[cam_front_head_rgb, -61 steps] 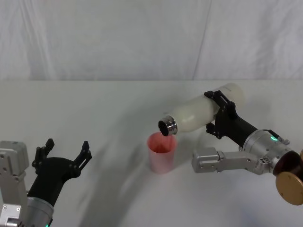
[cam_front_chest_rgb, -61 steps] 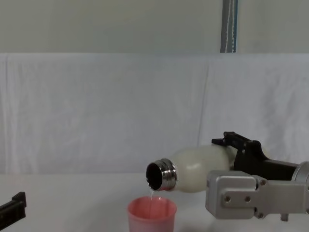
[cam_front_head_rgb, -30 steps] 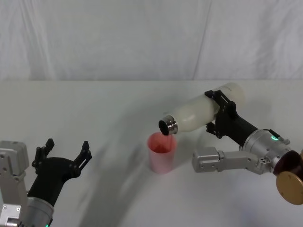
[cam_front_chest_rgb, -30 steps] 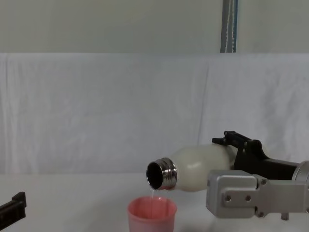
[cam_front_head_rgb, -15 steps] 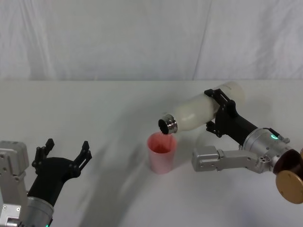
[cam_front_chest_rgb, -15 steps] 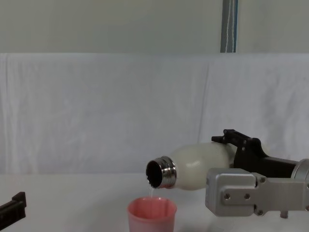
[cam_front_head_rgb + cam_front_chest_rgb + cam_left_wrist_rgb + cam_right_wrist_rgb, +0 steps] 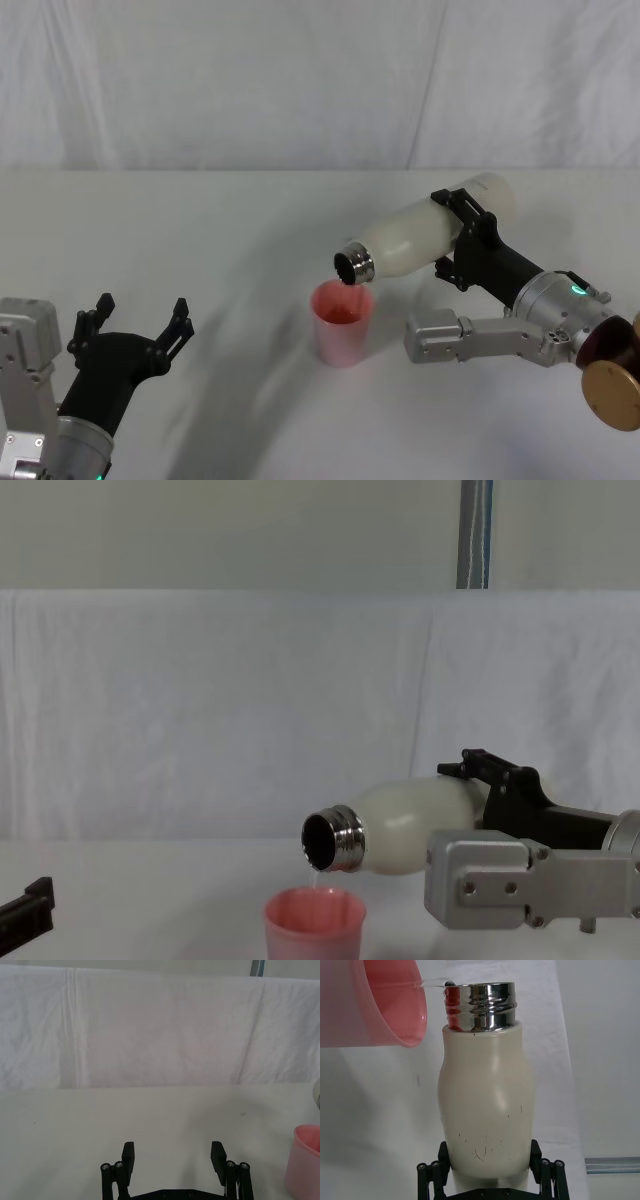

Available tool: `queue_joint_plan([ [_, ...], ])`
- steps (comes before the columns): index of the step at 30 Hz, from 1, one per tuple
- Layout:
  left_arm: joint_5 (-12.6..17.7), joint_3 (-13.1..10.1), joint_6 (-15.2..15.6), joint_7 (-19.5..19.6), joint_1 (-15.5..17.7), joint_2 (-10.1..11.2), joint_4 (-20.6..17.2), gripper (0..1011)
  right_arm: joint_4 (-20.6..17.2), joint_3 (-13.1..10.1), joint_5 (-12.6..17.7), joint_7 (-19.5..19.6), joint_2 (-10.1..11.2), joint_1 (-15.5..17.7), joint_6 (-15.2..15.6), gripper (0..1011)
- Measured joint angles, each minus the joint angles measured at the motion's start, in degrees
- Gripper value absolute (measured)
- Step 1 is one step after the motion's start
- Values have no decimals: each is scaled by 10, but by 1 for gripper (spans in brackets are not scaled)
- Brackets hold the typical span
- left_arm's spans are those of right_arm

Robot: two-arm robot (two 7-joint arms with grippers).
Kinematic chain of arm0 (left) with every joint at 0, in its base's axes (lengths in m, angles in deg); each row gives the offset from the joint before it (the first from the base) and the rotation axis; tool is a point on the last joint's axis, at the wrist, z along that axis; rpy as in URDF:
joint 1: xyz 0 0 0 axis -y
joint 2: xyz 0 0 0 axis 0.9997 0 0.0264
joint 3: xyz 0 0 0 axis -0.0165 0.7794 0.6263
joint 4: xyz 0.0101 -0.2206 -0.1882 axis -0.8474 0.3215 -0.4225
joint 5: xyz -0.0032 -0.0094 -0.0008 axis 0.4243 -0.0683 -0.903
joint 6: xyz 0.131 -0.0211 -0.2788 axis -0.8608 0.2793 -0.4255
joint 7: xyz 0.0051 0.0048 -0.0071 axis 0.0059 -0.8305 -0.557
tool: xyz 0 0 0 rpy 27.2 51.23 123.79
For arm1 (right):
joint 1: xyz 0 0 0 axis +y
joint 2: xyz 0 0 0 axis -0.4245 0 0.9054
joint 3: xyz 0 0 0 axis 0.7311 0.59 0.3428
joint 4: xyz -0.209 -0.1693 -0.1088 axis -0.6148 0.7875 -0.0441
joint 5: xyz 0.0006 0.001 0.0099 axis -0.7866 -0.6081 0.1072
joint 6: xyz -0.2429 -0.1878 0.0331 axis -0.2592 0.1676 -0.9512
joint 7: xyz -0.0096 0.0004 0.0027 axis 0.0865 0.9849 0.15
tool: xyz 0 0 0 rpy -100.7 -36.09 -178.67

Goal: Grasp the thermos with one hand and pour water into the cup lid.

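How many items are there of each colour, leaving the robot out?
Cream-white: 1, the tall matte thermos with a steel neck
Salmon-pink: 1, the small round plastic cup lid
Total: 2

Your head camera looked down and forward over the table, with the cup lid near mid-frame. Your chest camera sat lower and met that cup lid side-on, close. Your left wrist camera faced the backdrop across its own fingers, with the cup lid at its edge. Your right wrist camera looked closely along the thermos toward the cup lid.
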Motion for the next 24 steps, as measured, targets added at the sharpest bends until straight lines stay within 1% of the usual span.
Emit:
queue_joint_plan([
  [24,0,0,0,0,0,0,0,1001,2,-1,1,1,1,1,-1,956],
])
